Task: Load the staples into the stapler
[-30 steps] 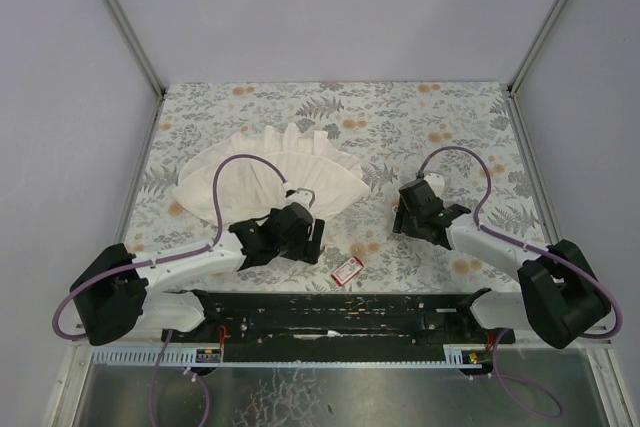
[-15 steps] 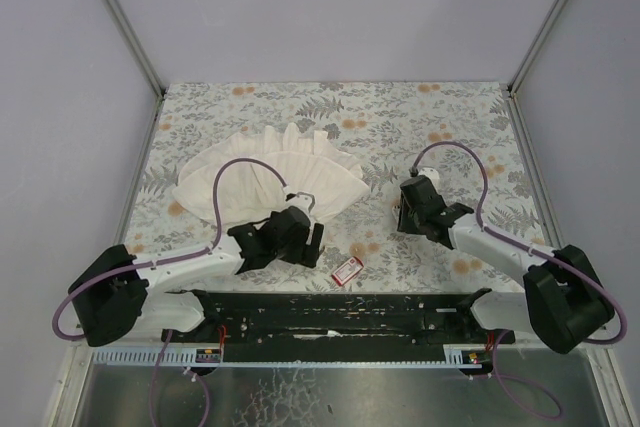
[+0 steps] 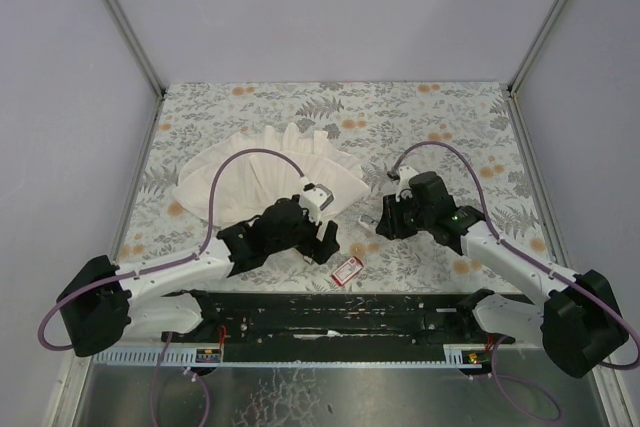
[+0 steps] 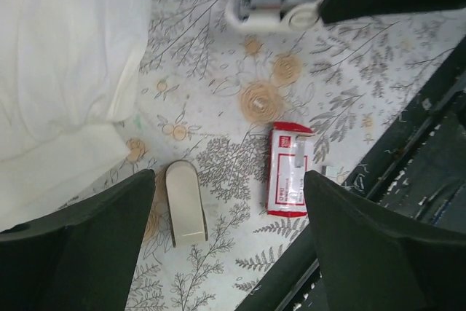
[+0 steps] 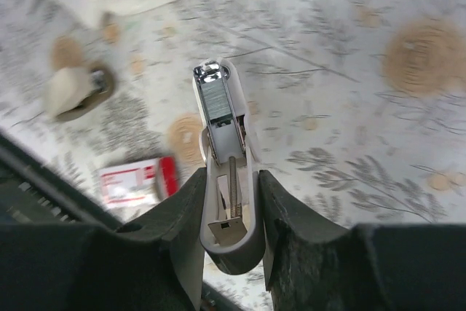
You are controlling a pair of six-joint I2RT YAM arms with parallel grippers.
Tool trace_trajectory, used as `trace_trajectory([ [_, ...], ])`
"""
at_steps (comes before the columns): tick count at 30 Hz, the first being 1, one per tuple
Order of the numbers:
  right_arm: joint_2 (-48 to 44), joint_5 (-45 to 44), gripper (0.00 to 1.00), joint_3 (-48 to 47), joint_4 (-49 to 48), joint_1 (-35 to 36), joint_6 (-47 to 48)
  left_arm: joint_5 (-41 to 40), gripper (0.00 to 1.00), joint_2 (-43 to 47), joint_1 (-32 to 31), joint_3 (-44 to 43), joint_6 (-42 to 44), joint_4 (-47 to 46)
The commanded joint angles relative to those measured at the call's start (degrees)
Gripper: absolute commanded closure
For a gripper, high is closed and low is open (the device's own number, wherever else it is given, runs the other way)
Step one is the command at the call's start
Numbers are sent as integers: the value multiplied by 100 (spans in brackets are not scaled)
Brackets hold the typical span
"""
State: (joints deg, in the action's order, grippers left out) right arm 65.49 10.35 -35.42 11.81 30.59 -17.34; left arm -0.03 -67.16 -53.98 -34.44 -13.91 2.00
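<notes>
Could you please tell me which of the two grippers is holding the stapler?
The right gripper: its fingers clamp the stapler by its rear end. The left gripper hangs wide open, holding nothing.

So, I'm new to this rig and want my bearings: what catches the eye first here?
The big white pleated cloth spread on the table's left half dominates. Nearer the front, a small red box lies flat, and the right tool pinches the opened stapler, its metal channel showing.

White pleated cloth (image 3: 320, 157) on floral tablecloth (image 3: 450, 117)
</notes>
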Motion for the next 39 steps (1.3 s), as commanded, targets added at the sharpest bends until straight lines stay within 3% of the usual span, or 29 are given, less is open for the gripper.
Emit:
trace_trajectory([
  [1,-320,1638,85,-389,-141,-17,207,383,18,222,96,-269,439,-306],
  [4,-412,2209,85,-702,138,-10,308,614,17,340,274,-534,32,-69],
  [10,-781,3037,87,-1005,506,12,582,1896,11,773,655,-722,-873,-221],
  [18,-923,4143,88,-1440,860,17,672,2455,8,1388,709,-856,-144,267],
  [26,-851,4776,89,-1747,1208,17,853,3264,9,836,711,-1281,200,734],
  [32,-796,4886,89,-1814,1412,17,997,3623,16,702,708,-1354,149,481],
  [39,-789,4924,90,-1822,1417,18,993,3953,44,584,700,-1348,79,477],
])
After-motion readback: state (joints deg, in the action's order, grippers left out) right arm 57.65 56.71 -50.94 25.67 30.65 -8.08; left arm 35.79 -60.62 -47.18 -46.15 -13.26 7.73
